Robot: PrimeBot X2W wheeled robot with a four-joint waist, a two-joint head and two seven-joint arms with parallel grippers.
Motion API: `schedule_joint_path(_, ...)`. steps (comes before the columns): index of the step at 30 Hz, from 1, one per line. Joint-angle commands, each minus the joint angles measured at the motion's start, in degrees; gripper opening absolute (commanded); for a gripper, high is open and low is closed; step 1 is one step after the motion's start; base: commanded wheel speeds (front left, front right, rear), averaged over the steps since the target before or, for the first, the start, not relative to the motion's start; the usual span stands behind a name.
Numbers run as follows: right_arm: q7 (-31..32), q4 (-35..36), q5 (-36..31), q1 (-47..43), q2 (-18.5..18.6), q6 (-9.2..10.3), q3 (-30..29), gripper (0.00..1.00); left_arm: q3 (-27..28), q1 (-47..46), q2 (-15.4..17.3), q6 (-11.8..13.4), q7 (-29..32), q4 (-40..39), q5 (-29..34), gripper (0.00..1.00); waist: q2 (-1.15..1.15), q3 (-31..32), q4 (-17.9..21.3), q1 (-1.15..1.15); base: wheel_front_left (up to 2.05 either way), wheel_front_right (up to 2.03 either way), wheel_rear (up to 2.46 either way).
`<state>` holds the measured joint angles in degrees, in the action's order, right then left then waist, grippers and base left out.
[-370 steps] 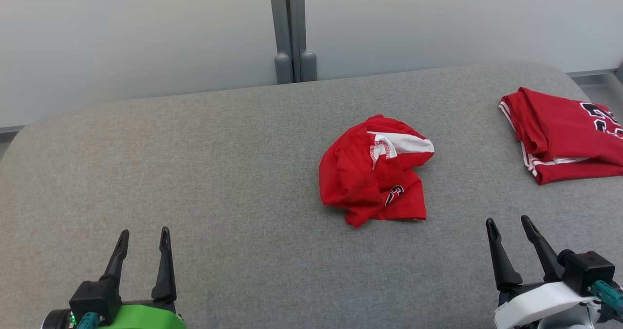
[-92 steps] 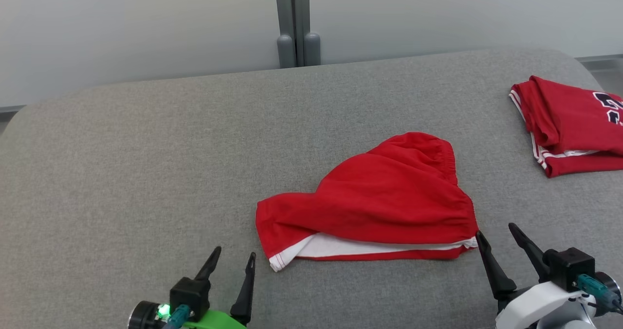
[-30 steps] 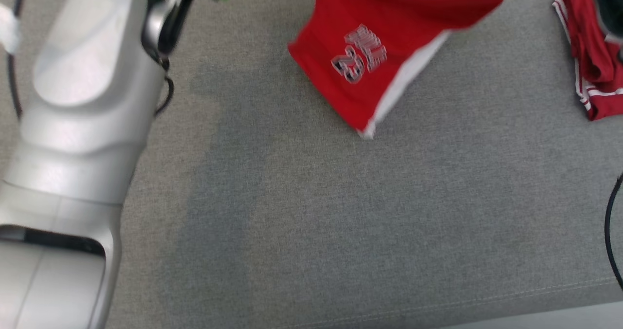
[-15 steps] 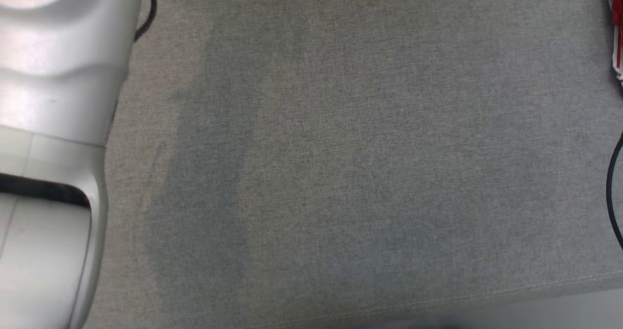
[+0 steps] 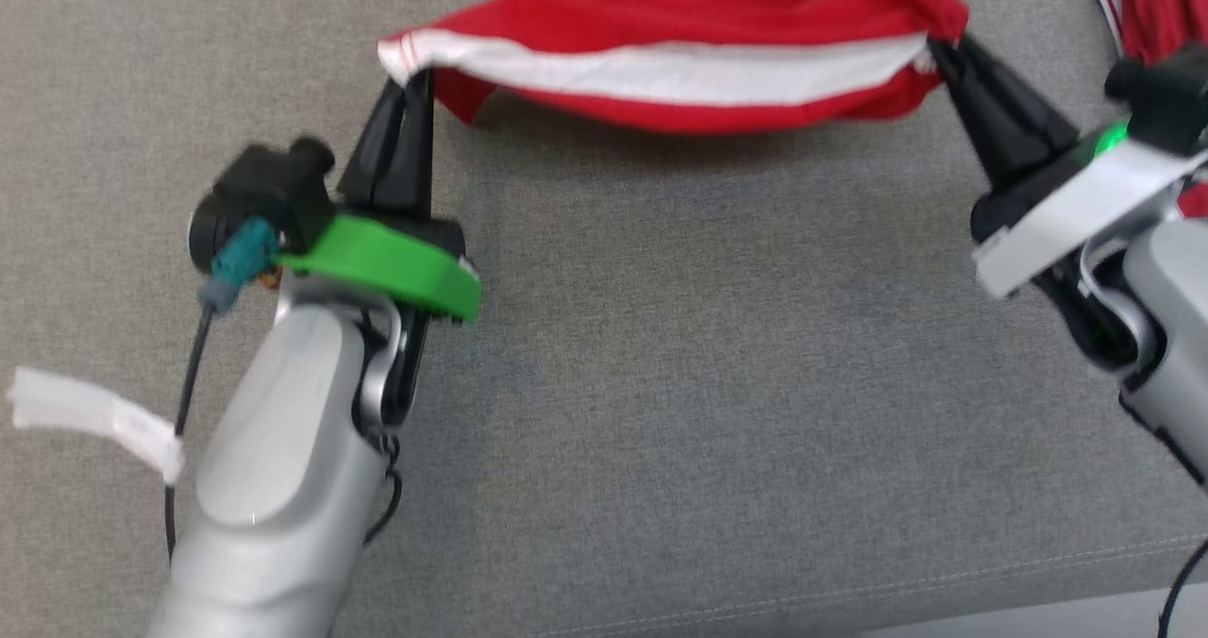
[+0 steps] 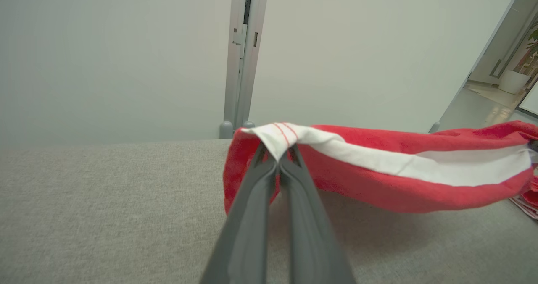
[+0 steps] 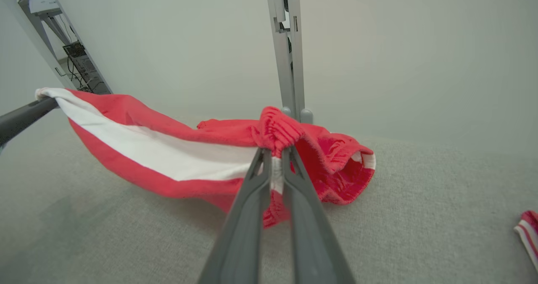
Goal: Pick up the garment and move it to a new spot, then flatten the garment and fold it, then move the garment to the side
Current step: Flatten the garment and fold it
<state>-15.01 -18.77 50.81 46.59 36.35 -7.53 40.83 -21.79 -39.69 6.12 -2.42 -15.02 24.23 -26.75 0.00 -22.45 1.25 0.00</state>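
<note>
Garment (image 5: pixel 679 72) stretched over grey cushion (image 5: pixel 717 355), white band facing you. Toward cushion's left, your left gripper (image 5: pixel 415 86) clamped on white-striped corner. Toward cushion's right, your right gripper (image 5: pixel 939 48) pinches bunched red end. Second red garment (image 5: pixel 1151 6) at cushion's right edge.

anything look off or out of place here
Nothing damaged or spilled. The red garment hangs stretched between the left end effector and right end effector, sagging slightly. Only a white tag sticks out from the left arm's cable.
</note>
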Motion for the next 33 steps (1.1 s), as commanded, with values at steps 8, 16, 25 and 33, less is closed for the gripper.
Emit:
schedule_joint_path(8,-0.16,5.3,-3.58,-20.91,-1.43,0.11,-5.09,0.0,0.21,21.4,0.8,0.94,-0.15,-6.6,2.23,0.0,0.0,7.44,0.19,0.0,0.0,0.0,0.0)
schedule_joint_path(16,-0.17,8.68,-6.96,-34.52,-3.18,0.11,-7.98,0.0,-0.22,32.42,0.5,0.7,-0.15,-8.42,2.13,0.0,0.0,11.28,0.24,0.0,0.0,0.0,0.0)
schedule_joint_path(25,-0.17,11.68,-8.11,-45.04,-5.36,0.11,-10.62,0.0,0.68,38.06,1.7,1.33,-0.16,-10.39,1.9,0.0,0.0,12.47,0.32,0.0,0.0,0.0,0.0)
schedule_joint_path(33,-0.17,14.08,-9.54,-40.93,-6.88,0.11,-13.64,0.0,0.02,29.39,4.4,0.08,2.29,-11.6,4.68,0.0,0.0,9.99,2.3,0.0,0.0,0.0,0.0)
